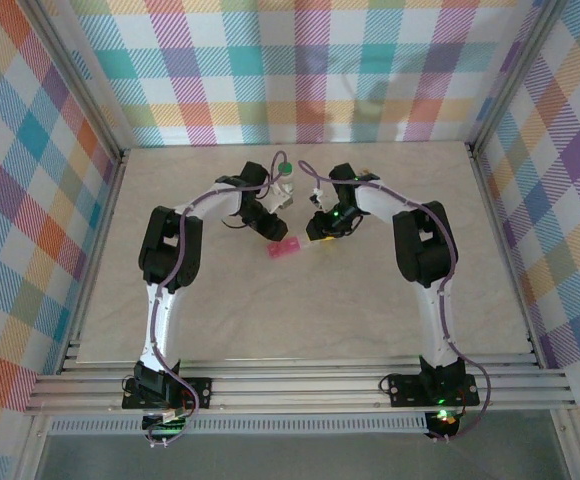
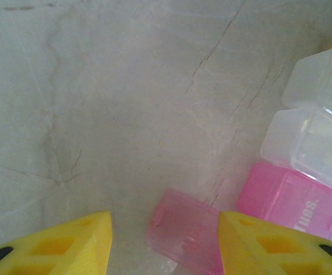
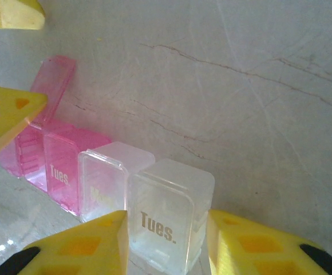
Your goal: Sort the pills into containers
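Two black-and-white arms rise from the near edge of the pale marbled table (image 1: pixel 370 310) and bend inward until they meet over its middle. Between them lies the small flat pill-box strip of pink and clear plastic (image 1: pixel 283 248). Its row of square containers runs from a pink end by the left arm to a clear end by the right.

The left gripper (image 2: pixel 165 243) hangs low at the pink end, its yellow fingers spread wide and clamping nothing. A pink hinged lid (image 2: pixel 183 229) stands flipped open in the gap between them, beside a pink compartment marked "Tues." (image 2: pixel 292 200).

The right gripper (image 3: pixel 166 240) brackets a clear square compartment, also marked "Tues." (image 3: pixel 163 220), with one yellow finger on either side. Whether those fingers press on it or merely flank it cannot be told.

Just beyond the grippers stands a small whitish bottle-like thing with a green top (image 1: pixel 285 170), probably where the pills are kept.

The step in hand seems to be opening the containers. The next move likely calls for the right gripper to pin the light strip so it cannot skid. The left fingers could then hook the next lid's lip from below, before any pill is brought over.
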{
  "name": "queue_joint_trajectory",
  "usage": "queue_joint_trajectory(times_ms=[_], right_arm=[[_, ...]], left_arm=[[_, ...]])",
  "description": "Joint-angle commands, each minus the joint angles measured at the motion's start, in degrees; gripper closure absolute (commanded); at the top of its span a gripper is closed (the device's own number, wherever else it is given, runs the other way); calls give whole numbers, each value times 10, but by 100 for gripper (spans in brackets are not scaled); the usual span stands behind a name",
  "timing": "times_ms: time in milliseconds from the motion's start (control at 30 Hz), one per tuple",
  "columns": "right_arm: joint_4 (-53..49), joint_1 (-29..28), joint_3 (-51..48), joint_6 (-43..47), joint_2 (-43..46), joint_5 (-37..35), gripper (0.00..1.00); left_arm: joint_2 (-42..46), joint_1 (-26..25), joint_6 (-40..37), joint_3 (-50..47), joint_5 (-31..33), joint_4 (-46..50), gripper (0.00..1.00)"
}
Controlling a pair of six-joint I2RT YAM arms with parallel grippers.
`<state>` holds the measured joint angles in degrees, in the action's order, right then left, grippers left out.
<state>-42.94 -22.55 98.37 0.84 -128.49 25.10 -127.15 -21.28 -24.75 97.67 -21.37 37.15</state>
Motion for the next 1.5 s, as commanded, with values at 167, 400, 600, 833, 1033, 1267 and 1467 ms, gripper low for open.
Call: queue_joint_trajectory(times_ms=[167, 400, 600, 833, 1033, 1267, 1467], right_arm=[[-22, 4, -44, -36, 30, -37, 63], [18, 6, -111, -91, 78, -44, 62], [92, 7, -187, -165, 152, -43, 61], [140, 0, -232, -218, 257, -112, 51], [184, -34, -168, -146, 274, -268, 41], [199, -48, 13, -123, 139, -313, 30], [232, -58, 157, -112, 22, -292, 21]], left_arm=[[151, -2, 66, -138, 0, -192, 46], [315, -15, 152, -300, 52, -397, 41], [482, -22, 276, -449, 216, -485, 1], [679, -22, 412, -568, 355, -448, 0], [803, -11, 508, -655, 387, -426, 0], [932, -11, 537, -711, 431, -348, 0], [969, -12, 553, -770, 353, -377, 0]])
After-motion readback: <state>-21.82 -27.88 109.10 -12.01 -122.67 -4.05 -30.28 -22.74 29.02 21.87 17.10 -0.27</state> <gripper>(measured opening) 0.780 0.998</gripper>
